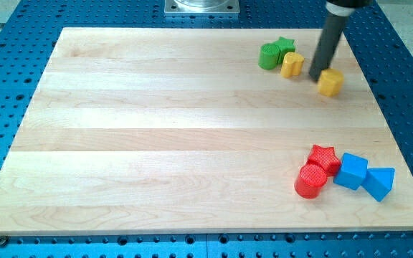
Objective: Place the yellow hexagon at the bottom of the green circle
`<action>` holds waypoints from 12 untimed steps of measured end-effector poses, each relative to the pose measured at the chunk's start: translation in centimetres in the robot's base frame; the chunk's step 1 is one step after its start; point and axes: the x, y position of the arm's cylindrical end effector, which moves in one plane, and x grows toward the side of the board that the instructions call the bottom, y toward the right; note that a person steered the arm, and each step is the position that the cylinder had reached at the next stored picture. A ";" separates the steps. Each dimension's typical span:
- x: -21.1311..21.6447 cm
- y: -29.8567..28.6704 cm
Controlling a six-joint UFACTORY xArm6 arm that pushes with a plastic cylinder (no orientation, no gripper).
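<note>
The yellow hexagon (330, 82) lies near the board's top right. The green circle (269, 56) lies to its left and a little higher. A second yellow block (292, 64), whose shape I cannot make out, sits between them and touches the circle's right side. A green star (285, 46) sits just above that yellow block, against the circle. My tip (315, 76) rests on the board at the hexagon's upper left edge, touching or almost touching it, to the right of the second yellow block.
At the bottom right is a cluster of a red star (323, 157), a red round block (310, 180), a blue cube (351, 170) and a blue triangle (380, 182). The board's right edge (389, 107) runs close to the hexagon.
</note>
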 end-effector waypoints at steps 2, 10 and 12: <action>5.1 10.7; 8.8 -4.8; 6.3 -5.3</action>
